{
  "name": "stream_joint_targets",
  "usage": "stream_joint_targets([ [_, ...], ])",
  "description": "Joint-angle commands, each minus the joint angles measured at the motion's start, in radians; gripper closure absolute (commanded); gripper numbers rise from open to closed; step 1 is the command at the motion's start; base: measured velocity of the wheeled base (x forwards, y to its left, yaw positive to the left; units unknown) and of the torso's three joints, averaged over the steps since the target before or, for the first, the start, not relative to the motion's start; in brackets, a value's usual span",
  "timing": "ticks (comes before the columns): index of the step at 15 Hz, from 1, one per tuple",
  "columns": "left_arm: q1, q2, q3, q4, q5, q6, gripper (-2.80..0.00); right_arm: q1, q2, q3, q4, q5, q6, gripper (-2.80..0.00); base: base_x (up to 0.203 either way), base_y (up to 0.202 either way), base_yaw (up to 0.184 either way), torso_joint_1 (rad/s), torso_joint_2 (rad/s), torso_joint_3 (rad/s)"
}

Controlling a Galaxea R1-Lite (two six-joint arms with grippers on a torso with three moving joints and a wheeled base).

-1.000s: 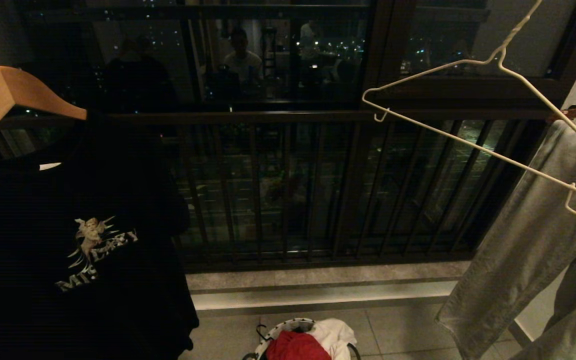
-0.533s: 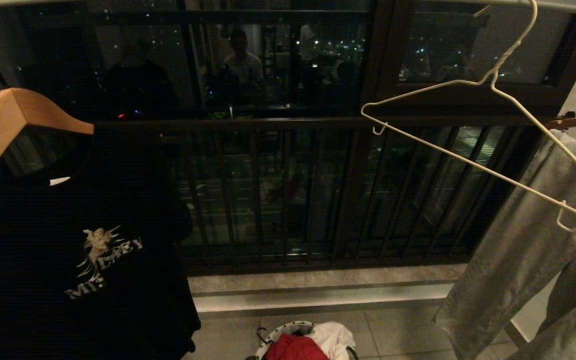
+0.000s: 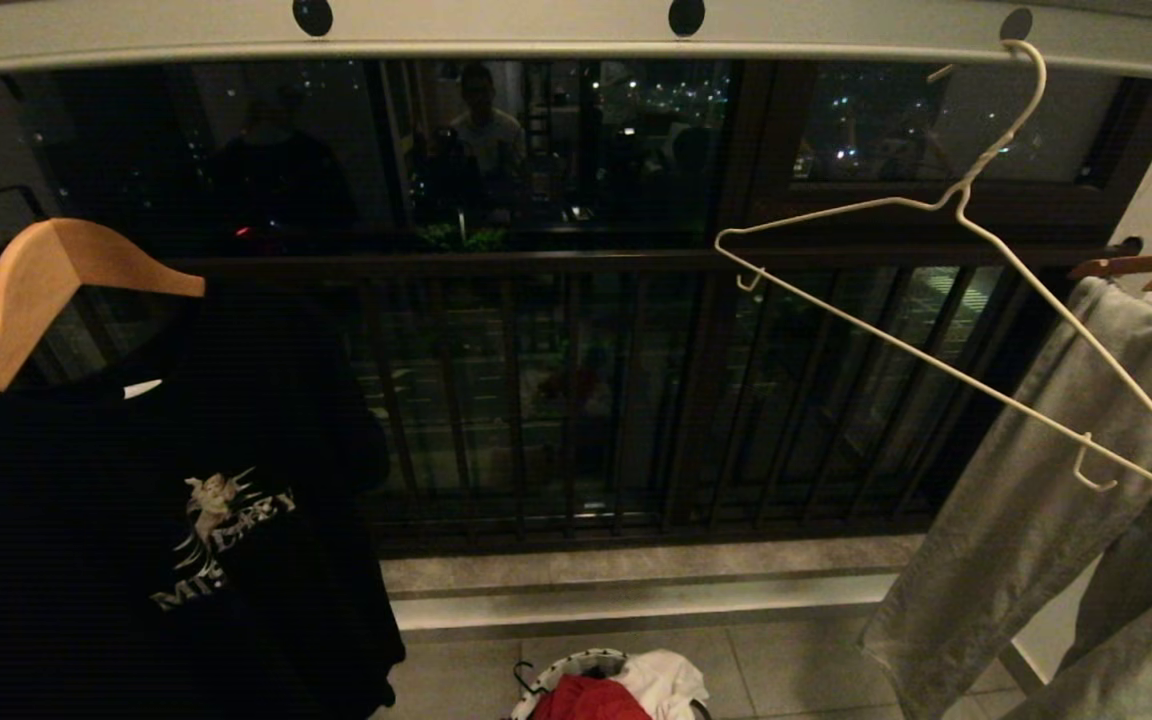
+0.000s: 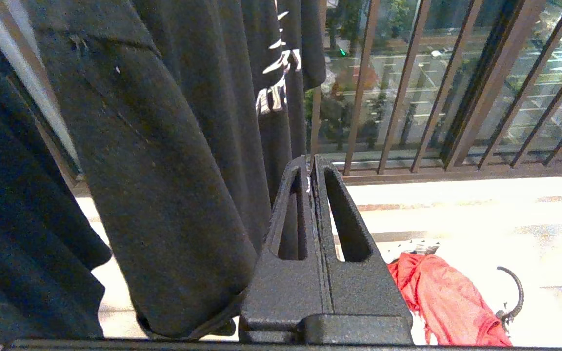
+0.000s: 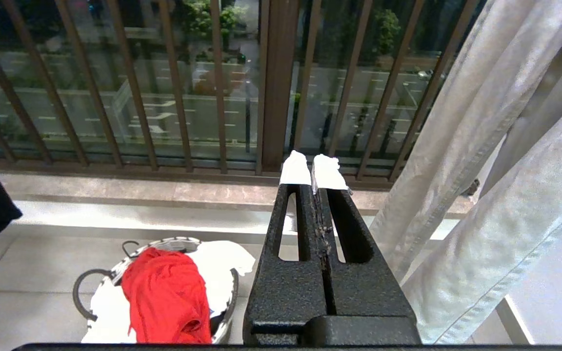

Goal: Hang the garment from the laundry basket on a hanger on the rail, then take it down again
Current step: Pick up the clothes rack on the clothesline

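Balcony drying area, read from left to right. At far left a tan wooden hanger (image 3: 56,275) carries a black T-shirt (image 3: 136,520) with an angel print; in the left wrist view the left gripper (image 4: 311,168) sits just beside this dark cloth, its fingers pressed together and holding nothing. Above, the rail (image 3: 576,35) runs the full width of the scene, pierced by round holes. Behind it stand the dark railing bars and window glass.

At bottom centre, on the tiled floor, stands the laundry basket (image 3: 561,668), only its patterned rim showing in the head view. The garment (image 5: 166,292), red and crumpled, lies heaped on top, with a white T-shirt (image 5: 222,265) beneath and beside it. It appears soft, light and limp; it would likely sag and bunch wherever pinched, so a hold on a raised fold near its top, clear of the white cloth, seems soundest.

To the right the hanger (image 3: 956,300), thin cream wire, hangs tilted from a rail hole, empty; it looks light and apt to swing. The right gripper (image 5: 314,168) is likewise closed and empty, well above the basket. At far right hang grey trousers (image 3: 1066,480).
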Motion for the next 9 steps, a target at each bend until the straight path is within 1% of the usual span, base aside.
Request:
stream_joint_targets([
  [1,0.000,0.000,0.002,0.000,0.000,0.000,0.00,0.000,0.001,0.000,0.000,0.000,-0.001,0.00,0.000,0.000,0.000,0.108,-0.22,-0.110],
  [6,0.000,0.000,0.002,0.000,0.000,0.000,0.00,0.000,0.001,0.000,0.000,0.000,0.005,0.00,0.000,0.000,0.000,0.081,-0.17,-0.088],
  [9,0.000,0.000,0.002,0.000,-0.001,0.000,0.00,0.000,0.001,0.000,0.000,-0.001,0.009,0.00,0.000,0.000,0.000,0.009,-0.04,-0.011],
])
